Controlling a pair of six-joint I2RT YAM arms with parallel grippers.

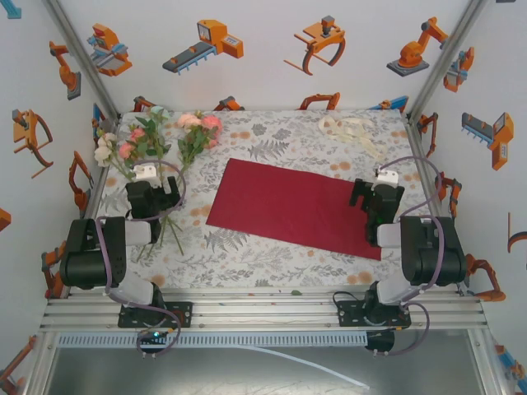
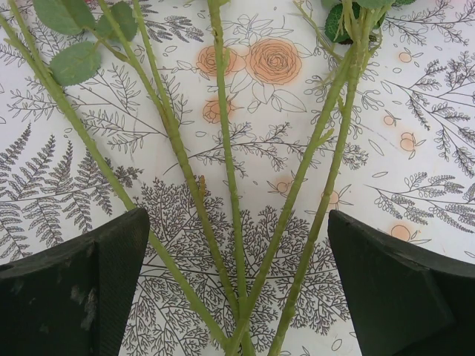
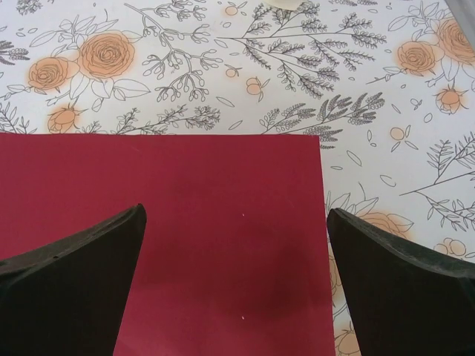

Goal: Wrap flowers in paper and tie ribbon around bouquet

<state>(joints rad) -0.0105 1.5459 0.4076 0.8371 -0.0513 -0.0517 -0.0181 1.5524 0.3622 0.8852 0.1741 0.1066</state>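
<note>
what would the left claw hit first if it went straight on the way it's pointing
Most likely the green stems of the flowers, which converge inside the open left claw; the patterned table lies right behind them. Depth is unclear.

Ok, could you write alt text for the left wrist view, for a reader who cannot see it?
Several thin green stems of the flowers lie on a table printed with grey leaves and orange roses, converging toward the bottom centre. The open left gripper frames them, one dark finger at each lower corner.
</note>
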